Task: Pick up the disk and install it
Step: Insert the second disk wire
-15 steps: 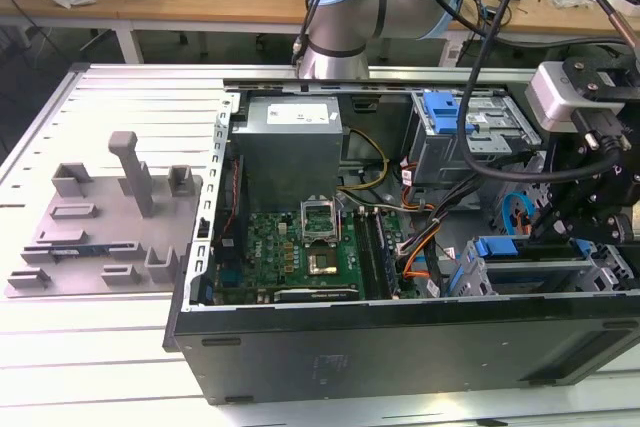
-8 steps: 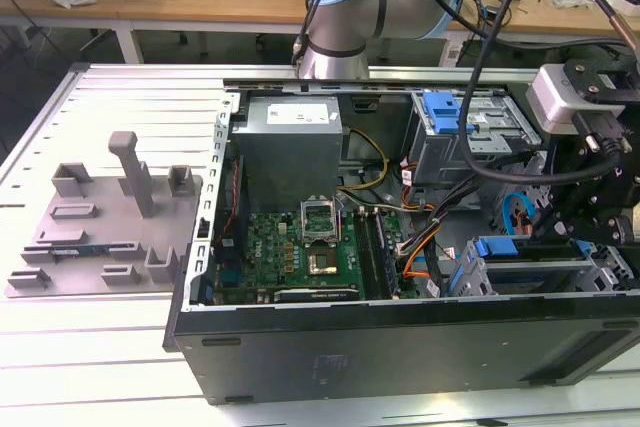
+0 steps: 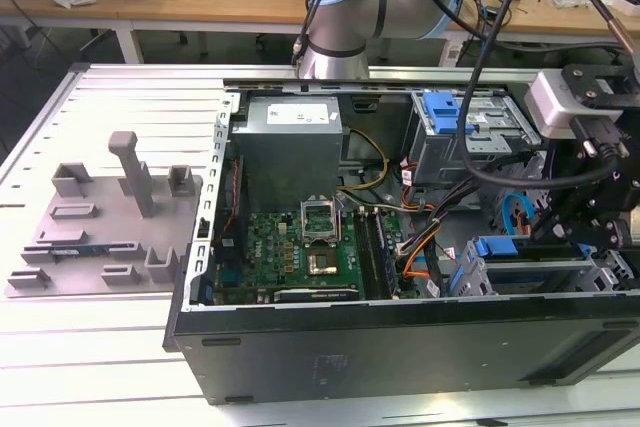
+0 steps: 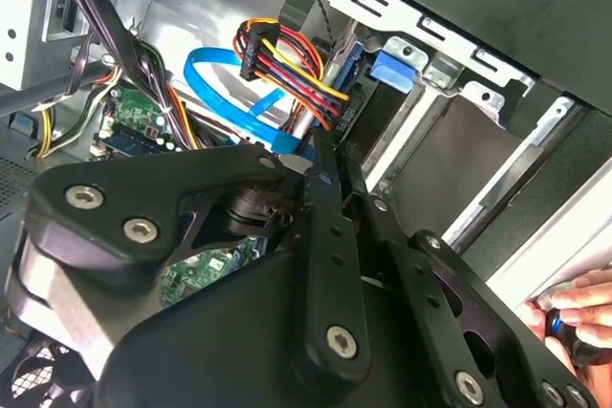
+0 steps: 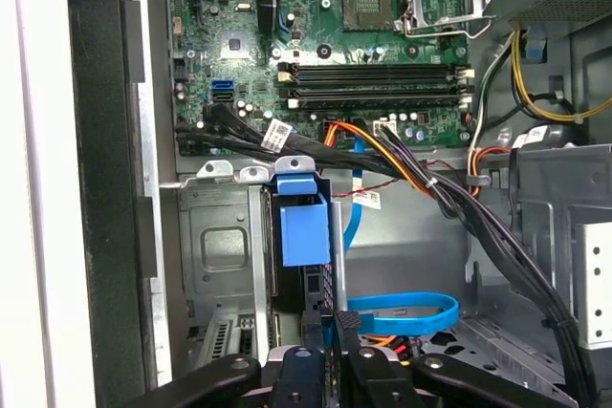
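The disk stands on edge in the drive cage at the case's corner, at the exterior view's right. Its blue bracket with an end tab shows at the bay's mouth, also as a blue bracket in the exterior view and a blue tab in the second wrist view. The metal body is mostly hidden inside the bay. My gripper hangs just beside the bracket's end, over the blue data cable. Its fingers are closed on the disk's upper edge. The black gripper is above the cage.
The case lies open with the motherboard, grey power-supply box and a second drive cage with a blue tab. Thick cable bundles run close to the bay. A person's hand holds a small tool at the case edge.
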`<state>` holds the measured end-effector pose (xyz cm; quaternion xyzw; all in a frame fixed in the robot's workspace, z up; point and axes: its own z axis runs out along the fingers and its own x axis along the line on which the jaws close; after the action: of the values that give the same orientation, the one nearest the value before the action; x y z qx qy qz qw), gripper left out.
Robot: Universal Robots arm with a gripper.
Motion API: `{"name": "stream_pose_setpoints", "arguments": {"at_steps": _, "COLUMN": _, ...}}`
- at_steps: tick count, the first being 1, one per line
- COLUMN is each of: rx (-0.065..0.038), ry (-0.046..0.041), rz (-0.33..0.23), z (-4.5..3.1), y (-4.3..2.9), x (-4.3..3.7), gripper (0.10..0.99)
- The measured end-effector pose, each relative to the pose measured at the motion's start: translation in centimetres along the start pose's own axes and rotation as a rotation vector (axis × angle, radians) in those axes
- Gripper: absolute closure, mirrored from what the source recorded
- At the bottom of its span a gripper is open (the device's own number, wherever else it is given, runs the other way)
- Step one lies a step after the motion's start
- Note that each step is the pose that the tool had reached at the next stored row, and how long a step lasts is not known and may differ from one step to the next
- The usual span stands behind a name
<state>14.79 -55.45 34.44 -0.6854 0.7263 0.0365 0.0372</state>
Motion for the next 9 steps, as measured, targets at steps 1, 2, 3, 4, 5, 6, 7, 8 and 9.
{"name": "stream_pose_setpoints", "arguments": {"at_steps": 1, "rx": 0.0, "ry": 0.0, "rz": 0.0, "z": 0.05, "y": 0.0, "x": 0.0, "gripper": 0.925}}
{"name": "stream_pose_setpoints", "arguments": {"at_steps": 2, "rx": 0.0, "ry": -0.0001, "rz": 0.0, "z": 0.11, "y": 0.0, "x": 0.01, "gripper": 0.925}}
{"name": "stream_pose_setpoints", "arguments": {"at_steps": 3, "rx": 0.0, "ry": 0.0, "rz": 0.0, "z": 0.16, "y": 0.0, "x": 0.02, "gripper": 0.925}}
{"name": "stream_pose_setpoints", "arguments": {"at_steps": 4, "rx": 0.0, "ry": 0.0001, "rz": 0.0, "z": 0.19, "y": 0.0, "x": 0.02, "gripper": 0.925}}
{"name": "stream_pose_setpoints", "arguments": {"at_steps": 5, "rx": 0.0, "ry": 0.0, "rz": 0.0, "z": 0.24, "y": 0.0, "x": 0.03, "gripper": 0.925}}
{"name": "stream_pose_setpoints", "arguments": {"at_steps": 6, "rx": 0.0, "ry": -0.0001, "rz": 0.0, "z": 0.29, "y": 0.0, "x": 0.03, "gripper": 0.925}}
{"name": "stream_pose_setpoints", "arguments": {"at_steps": 7, "rx": 0.0, "ry": 0.0, "rz": 0.0, "z": 0.32, "y": 0.0, "x": 0.03, "gripper": 0.925}}
{"name": "stream_pose_setpoints", "arguments": {"at_steps": 8, "rx": 0.0, "ry": 0.0002, "rz": 0.0, "z": 0.41, "y": 0.0, "x": 0.04, "gripper": 0.925}}
{"name": "stream_pose_setpoints", "arguments": {"at_steps": 9, "rx": 0.0, "ry": 0.0003, "rz": 0.0, "z": 0.46, "y": 0.0, "x": 0.05, "gripper": 0.925}}
